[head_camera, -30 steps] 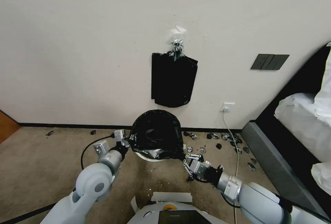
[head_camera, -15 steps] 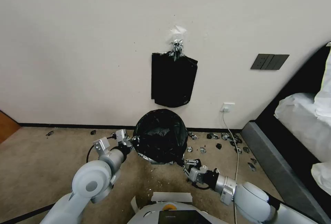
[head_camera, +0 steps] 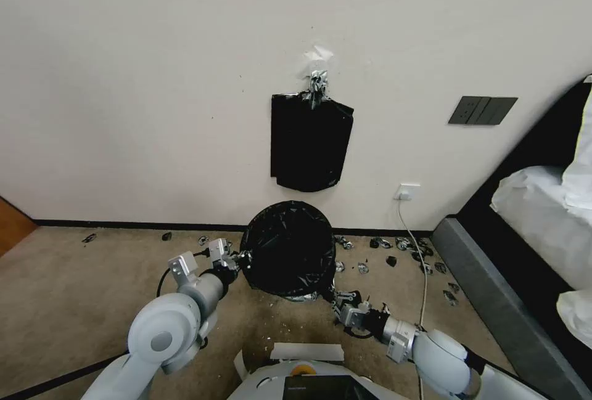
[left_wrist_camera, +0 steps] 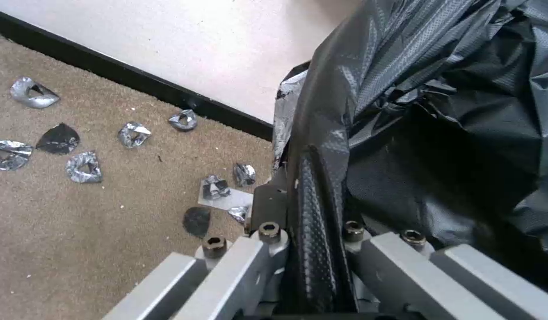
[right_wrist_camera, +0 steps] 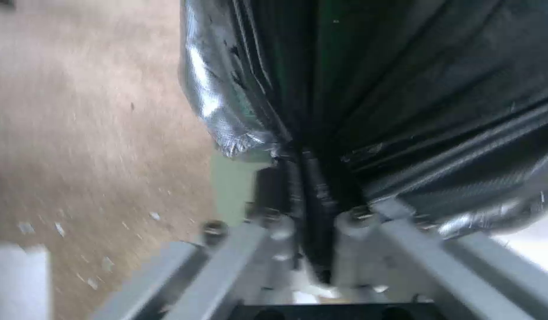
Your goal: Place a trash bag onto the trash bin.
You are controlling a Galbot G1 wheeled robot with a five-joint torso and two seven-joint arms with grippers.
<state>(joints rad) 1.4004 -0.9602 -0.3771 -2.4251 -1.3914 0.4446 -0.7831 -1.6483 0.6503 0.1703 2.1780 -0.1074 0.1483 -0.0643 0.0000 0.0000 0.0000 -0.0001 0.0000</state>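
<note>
Almost wholly hiding the trash bin, the trash bag (head_camera: 287, 247) is pinched in both grippers' jaws.

The head camera looks forward and down from above the robot's torso, facing the wall (head_camera: 154, 79) and the carpeted floor (head_camera: 74, 277) at some distance, with both arms reaching in from below. The left wrist camera sits right behind its jaws, very near the trash bag (left_wrist_camera: 440, 133), looking along the floor toward the baseboard (left_wrist_camera: 138, 84). The right wrist camera is equally close, pressed up against the bag's folds. All three views share the bag and the floor beside it.
</note>
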